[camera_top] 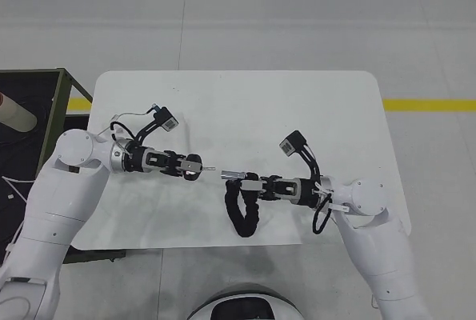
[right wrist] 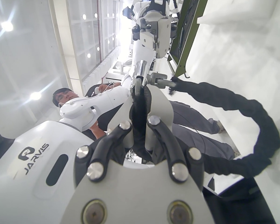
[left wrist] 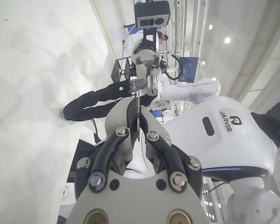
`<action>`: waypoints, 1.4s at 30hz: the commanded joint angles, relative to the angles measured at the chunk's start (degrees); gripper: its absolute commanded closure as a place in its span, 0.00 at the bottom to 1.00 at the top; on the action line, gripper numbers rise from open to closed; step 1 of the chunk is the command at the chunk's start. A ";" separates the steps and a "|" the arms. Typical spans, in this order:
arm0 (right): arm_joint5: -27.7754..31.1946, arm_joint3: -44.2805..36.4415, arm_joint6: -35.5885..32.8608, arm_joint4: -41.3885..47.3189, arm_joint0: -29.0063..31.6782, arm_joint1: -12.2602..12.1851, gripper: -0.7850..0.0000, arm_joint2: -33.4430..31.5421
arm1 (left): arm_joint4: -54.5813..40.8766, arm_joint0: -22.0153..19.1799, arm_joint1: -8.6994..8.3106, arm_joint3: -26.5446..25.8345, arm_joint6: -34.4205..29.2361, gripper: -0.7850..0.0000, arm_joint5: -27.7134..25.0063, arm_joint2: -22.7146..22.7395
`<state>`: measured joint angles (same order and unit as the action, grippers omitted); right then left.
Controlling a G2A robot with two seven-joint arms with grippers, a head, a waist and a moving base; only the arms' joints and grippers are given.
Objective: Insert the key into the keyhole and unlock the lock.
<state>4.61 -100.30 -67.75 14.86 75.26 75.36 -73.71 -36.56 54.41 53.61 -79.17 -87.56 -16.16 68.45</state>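
Left gripper (left wrist: 137,114) fingers are clamping the key (left wrist: 138,101), with the blade sticking out. Right gripper (right wrist: 140,96) fingers are closing on the lock (right wrist: 140,71) at its black-sleeved end. In the top view, the lock is sitting at 3 o'clock of the key, just beside its tip, over the table (camera_top: 302,104). The cable (right wrist: 247,110) is looping toward 6 o'clock. The left wrist view is showing the keyhole (left wrist: 152,91), key not yet inserted.
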 commanded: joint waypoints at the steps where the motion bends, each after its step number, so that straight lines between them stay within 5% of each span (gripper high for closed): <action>1: 0.08 -0.18 0.61 -0.47 -0.01 0.00 1.00 0.44 | -0.26 -0.10 0.16 0.21 -0.44 1.00 -0.05 0.00; 42: 0.58 -0.50 2.99 -3.37 -0.91 -0.82 1.00 1.25 | -2.55 -0.78 -0.41 0.78 -0.44 1.00 3.70 -2.62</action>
<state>5.36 -100.95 -64.45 10.94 74.49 74.58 -72.14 -38.74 53.68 53.28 -78.58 -88.00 -12.79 65.80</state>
